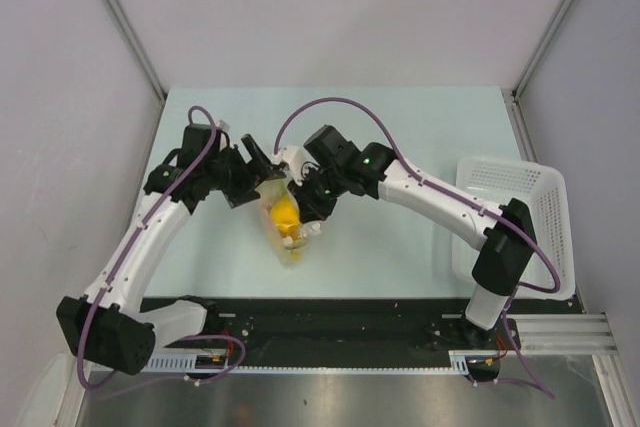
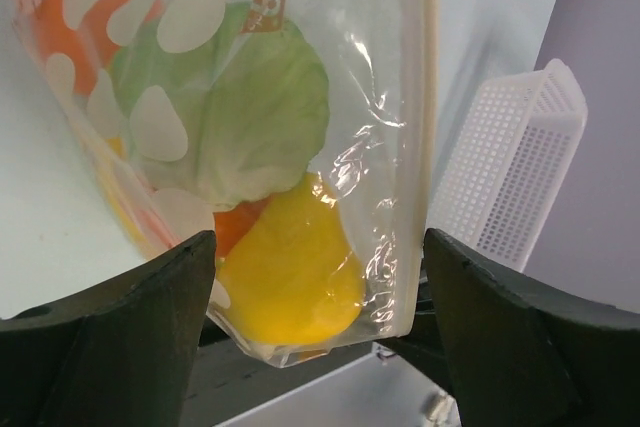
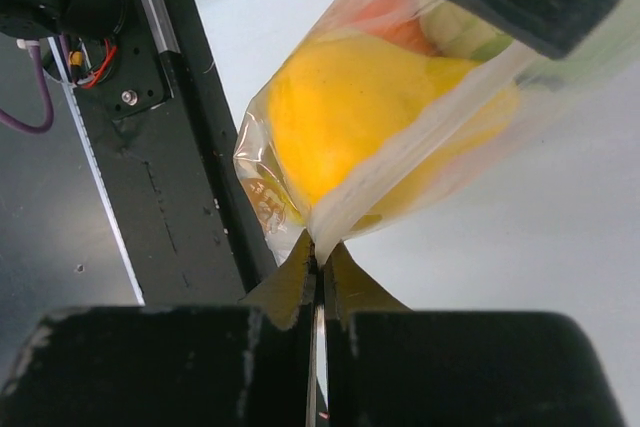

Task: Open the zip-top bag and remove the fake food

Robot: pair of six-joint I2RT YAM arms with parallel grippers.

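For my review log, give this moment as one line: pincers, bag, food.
left pincer: open, bag ahead between its fingers | right pincer: shut on zip-top bag edge | fake food: inside bag | white basket: far right

We note a clear, crinkled, glossy plastic zip-top bag (image 2: 385, 97), smooth shiny plastic fake food (image 2: 290, 277), and at right a white perforated plastic basket (image 2: 510, 177).

The left arm (image 1: 150, 232) and right arm (image 1: 440, 197) are built of glossy white link shells between black joint housings. A purple cable (image 1: 330, 100) runs along each, looping free near the wrist. A green light (image 1: 367, 159) shines on the right arm's black wrist block. The left tool (image 2: 315, 247) has broad matte black fingers (image 2: 120, 337). The right tool (image 3: 318, 252) has black fingers tipped with tan wedge-shaped pads (image 3: 288, 285).
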